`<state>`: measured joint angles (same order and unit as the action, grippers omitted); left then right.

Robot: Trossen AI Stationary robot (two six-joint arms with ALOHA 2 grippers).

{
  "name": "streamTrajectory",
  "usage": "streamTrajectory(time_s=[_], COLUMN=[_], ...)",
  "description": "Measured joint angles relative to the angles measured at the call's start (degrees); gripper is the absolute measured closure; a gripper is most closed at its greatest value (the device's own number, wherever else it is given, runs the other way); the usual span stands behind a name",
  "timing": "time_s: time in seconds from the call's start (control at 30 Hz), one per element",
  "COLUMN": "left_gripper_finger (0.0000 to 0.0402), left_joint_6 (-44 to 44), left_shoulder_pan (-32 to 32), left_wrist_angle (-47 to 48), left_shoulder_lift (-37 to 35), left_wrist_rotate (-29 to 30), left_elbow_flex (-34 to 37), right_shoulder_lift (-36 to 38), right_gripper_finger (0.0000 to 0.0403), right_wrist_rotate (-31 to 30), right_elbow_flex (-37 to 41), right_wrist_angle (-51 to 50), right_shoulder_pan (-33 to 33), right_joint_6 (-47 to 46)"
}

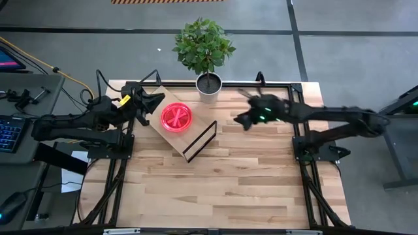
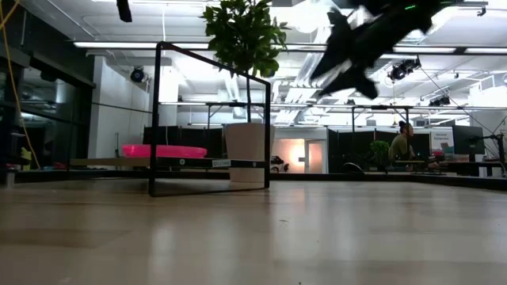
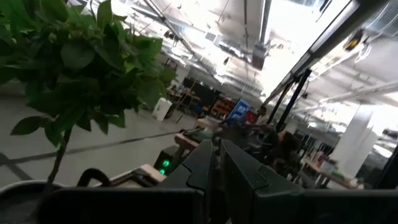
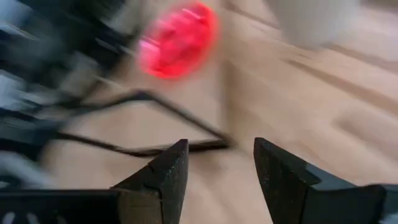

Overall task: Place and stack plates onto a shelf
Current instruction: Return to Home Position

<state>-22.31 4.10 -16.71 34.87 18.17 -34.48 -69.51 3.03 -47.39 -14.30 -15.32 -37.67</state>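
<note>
A stack of pink-red plates (image 1: 176, 117) rests on the shelf (image 1: 159, 93), a light plywood board lying askew at the table's far left, with its black wire leg (image 1: 200, 140) toward the middle. The low view shows the plates (image 2: 163, 150) flat on the board (image 2: 166, 162); how many there are cannot be told. My right gripper (image 1: 240, 119) hangs open and empty, high above the table (image 2: 342, 57), right of the shelf; its wrist view shows the plates (image 4: 179, 41) ahead of it. My left gripper (image 1: 157, 102) is shut (image 3: 217, 168) high above the shelf's far left corner. My left gripper is over the shelf's far left corner (image 1: 159, 93); it does not touch the board.
A potted plant (image 1: 204, 46) in a white pot (image 1: 209, 88) stands at the far edge, just right of the shelf. The slatted wooden tabletop (image 1: 228, 189) stretches bare toward the near edge. A person sits far off in the room (image 2: 401, 142).
</note>
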Motion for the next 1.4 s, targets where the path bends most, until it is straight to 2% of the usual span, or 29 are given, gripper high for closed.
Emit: streamTrajectory(time_s=[0.1,0.2,0.3,0.37,0.4,0.53,0.67,0.8,1.0,1.17,1.3,1.4], left_gripper_finger=[0.038,0.039,0.04,0.0401,0.0401,0.0401,0.0401,0.0401,0.0401,0.0401,0.0401,0.0401], left_joint_6=[2.2,5.1,3.2,1.9,1.7,3.6,8.0,9.9,11.4,8.0,4.9,2.7], left_shoulder_pan=[0.0,-0.1,-1.3,-3.5,-4.9,-9.6,-12.4,-11.6,-7.3,-4.6,-4.0,-4.1], left_wrist_angle=[0.5,0.8,4.8,8.8,11.2,17.1,5.8,-1.2,1.5,6.9,6.3,5.7], left_shoulder_lift=[0.0,0.0,-1.3,-2.1,-2.3,-2.0,-3.0,-7.3,-18.8,-27.7,-33.2,-34.6], left_wrist_rotate=[0.1,-2.1,-8.3,-9.0,-8.3,-1.4,-0.3,-2.0,-8.1,-11.9,-12.5,-12.4], left_elbow_flex=[0.0,0.0,0.0,0.0,0.0,0.5,6.8,13.6,19.1,23.1,27.2,30.0], right_shoulder_lift=[10.3,17.4,21.1,22.2,22.4,22.2,21.4,20.7,20.8,20.8,20.8,20.8], right_gripper_finger=[0.0238,0.026,0.0323,0.0377,0.0389,0.0394,0.0396,0.04,0.0401,0.0402,0.0402,0.0403], right_wrist_rotate=[-0.3,-4.4,-6.0,-6.1,-6.3,-9.0,-9.5,-8.5,-8.7,-8.5,-8.5,-8.4], right_elbow_flex=[8.5,13.4,14.0,14.0,14.0,12.2,9.3,5.4,2.3,0.7,-0.3,-0.3], right_wrist_angle=[12.4,21.4,21.1,20.9,21.0,19.8,19.3,19.3,18.8,14.2,11.3,10.6], right_shoulder_pan=[2.7,5.8,8.6,10.4,11.2,13.1,13.3,13.4,13.3,13.6,15.3,16.8], right_joint_6=[-5.5,-7.2,-6.9,-6.6,-6.0,-5.4,2.5,7.1,8.0,4.0,3.1,2.5])
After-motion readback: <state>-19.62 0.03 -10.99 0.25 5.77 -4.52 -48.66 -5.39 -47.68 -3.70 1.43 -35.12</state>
